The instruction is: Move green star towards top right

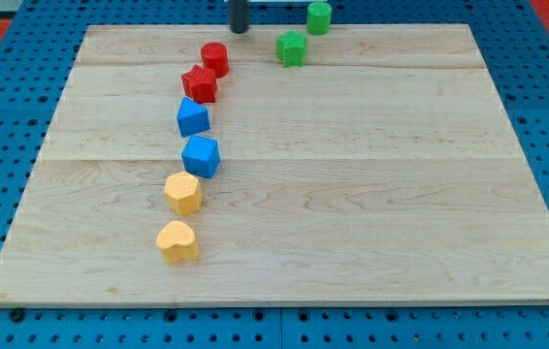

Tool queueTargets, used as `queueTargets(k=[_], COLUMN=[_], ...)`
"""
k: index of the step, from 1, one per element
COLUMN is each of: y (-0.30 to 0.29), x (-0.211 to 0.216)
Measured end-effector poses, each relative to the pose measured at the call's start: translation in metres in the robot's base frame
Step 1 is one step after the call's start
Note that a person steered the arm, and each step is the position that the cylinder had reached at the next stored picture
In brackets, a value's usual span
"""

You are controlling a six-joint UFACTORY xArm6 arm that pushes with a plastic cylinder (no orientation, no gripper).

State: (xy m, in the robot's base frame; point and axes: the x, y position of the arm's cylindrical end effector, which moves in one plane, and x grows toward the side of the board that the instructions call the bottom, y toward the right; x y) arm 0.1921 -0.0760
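Note:
The green star (291, 47) lies near the top edge of the wooden board (371, 194), a little right of the middle. A second green block (319, 16), rounded, sits just above and to its right at the board's top edge. My tip (240, 29) is a dark rod end at the view's top, left of the green star and apart from it, above and right of the red cylinder (215, 57).
A curved line of blocks runs down the left half: the red cylinder, a red star (199, 84), a blue block (193, 116), a blue block (201, 156), a yellow block (183, 193), and a yellow heart-like block (177, 241). Blue pegboard surrounds the board.

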Motion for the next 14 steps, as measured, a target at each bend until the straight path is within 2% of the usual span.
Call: queueTargets(k=[1, 2, 4, 5, 6, 7, 8, 9, 10, 11, 12, 13, 14], y=[0.010, 0.061, 0.037, 0.042, 0.042, 0.092, 0.172, 0.199, 0.205, 0.160, 0.126, 0.169, 0.205], x=[0.001, 0.017, 0.003, 0.020, 0.020, 0.044, 0.057, 0.030, 0.025, 0.033, 0.071, 0.106, 0.088])
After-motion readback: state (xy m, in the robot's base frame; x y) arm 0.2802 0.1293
